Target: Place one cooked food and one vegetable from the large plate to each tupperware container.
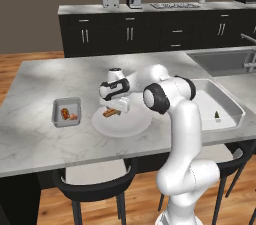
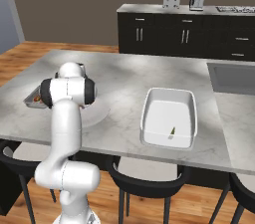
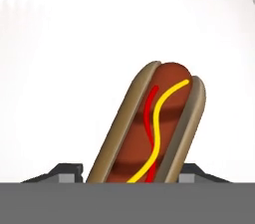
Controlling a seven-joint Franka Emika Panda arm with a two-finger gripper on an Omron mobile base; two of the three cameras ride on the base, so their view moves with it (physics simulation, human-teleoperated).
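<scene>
On the marble island counter, the white tupperware container holds just one small dark-green item, seemingly a vegetable, so it appears to lack its cooked food. Well to the left, the large plate carries a hot dog in a bun with mustard and ketchup. Beyond it, the small grey tupperware container already has two reddish-brown pieces, too small to identify; that share looks done. Over the plate, the gripper sits low with its dark tips either side of the hot dog; whether they grip it I cannot tell.
</scene>
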